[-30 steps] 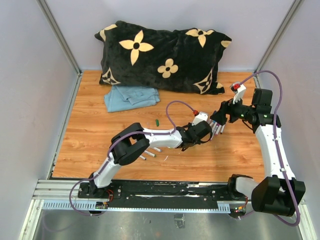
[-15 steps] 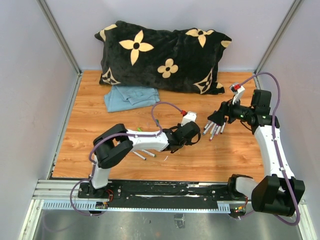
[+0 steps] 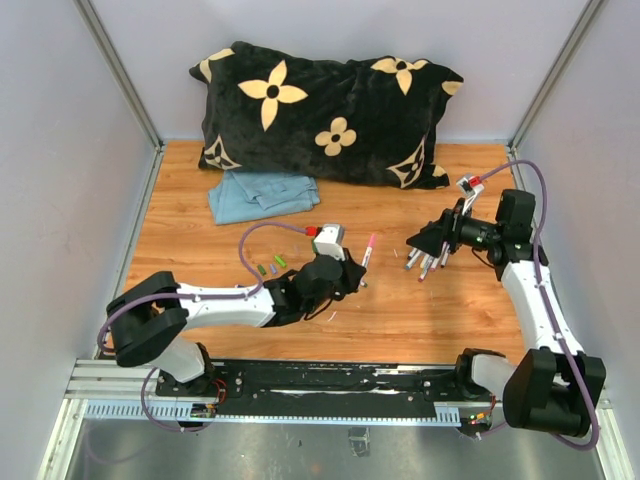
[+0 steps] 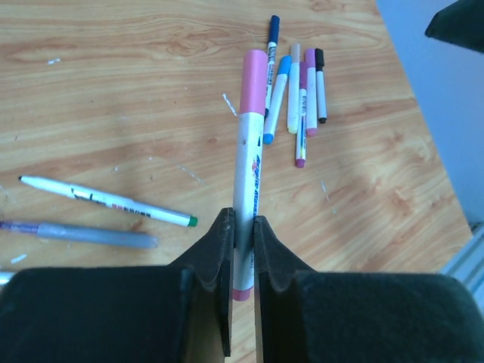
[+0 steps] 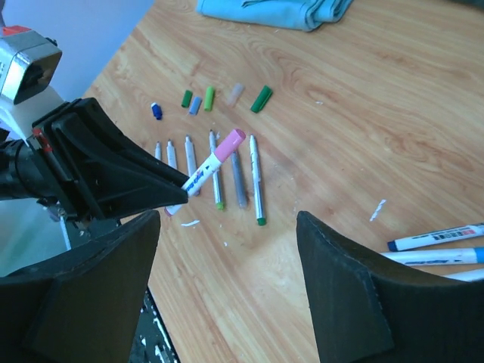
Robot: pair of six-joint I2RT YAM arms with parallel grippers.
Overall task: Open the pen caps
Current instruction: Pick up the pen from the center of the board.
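Note:
My left gripper (image 4: 243,227) is shut on the white barrel of a pen (image 4: 246,178) whose pink cap (image 4: 254,82) is on and points away from me. The top view has this gripper (image 3: 349,272) near the table's middle, the pen (image 3: 367,249) sticking out toward the back. My right gripper (image 5: 228,227) is open and empty, facing the pink cap (image 5: 231,141) from some distance. Several capped pens (image 4: 299,94) lie in a bunch below the right gripper (image 3: 424,246). Loose caps (image 5: 209,98) in green, blue and grey lie beside several uncapped pens (image 5: 238,178).
A black pillow with cream flowers (image 3: 325,112) lies along the back wall, with a folded blue cloth (image 3: 262,193) in front of it. Small white scraps (image 5: 377,209) dot the wooden table (image 3: 200,240). Grey walls close in left and right.
My left arm has drawn back to the left, away from the right gripper, carrying the pink-capped pen. The right gripper has shifted slightly and stays above the bunch of capped pens.

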